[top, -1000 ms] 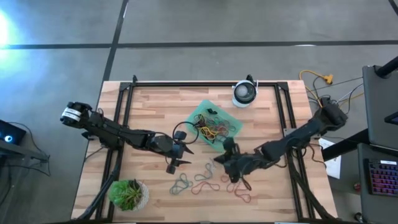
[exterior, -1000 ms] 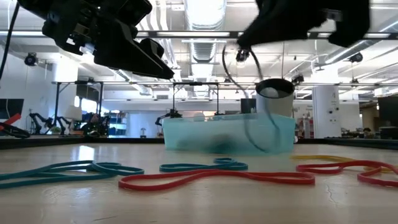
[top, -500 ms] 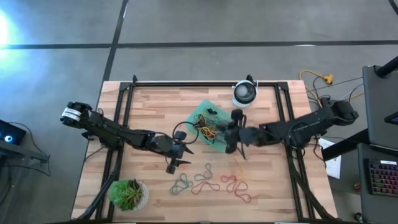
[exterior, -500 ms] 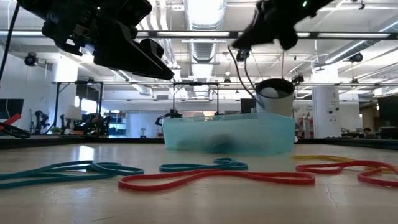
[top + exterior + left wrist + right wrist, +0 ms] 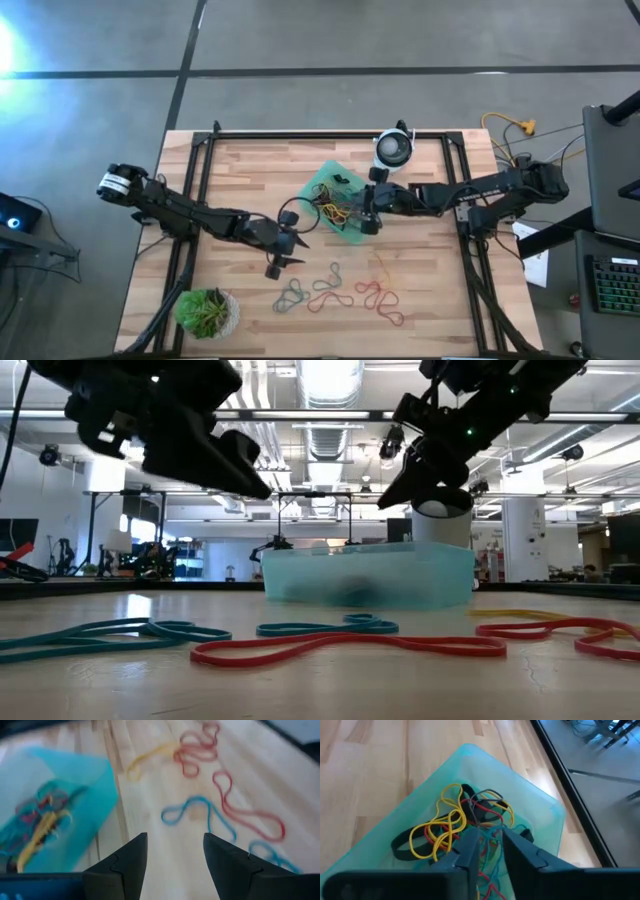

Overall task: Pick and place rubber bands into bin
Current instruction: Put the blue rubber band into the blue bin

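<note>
A robotics lab: exposed ceiling ducts [image 5: 325, 435], strip lights, other robot arms [image 5: 70, 555] on benches behind.

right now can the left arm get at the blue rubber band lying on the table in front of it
Probably yes. The left end effector hangs open above bare wood, and the blue rubber band lies flat just ahead of it, with nothing between them. The right end effector is away over the bin.

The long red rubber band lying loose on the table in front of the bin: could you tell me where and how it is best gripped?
Probably at one of the narrow necks of the long red rubber band, where its two strands run close together. It lies flat on the table in a wavy line, so I would come straight down from above, claw fingers straddling both strands across the band's run.
</note>
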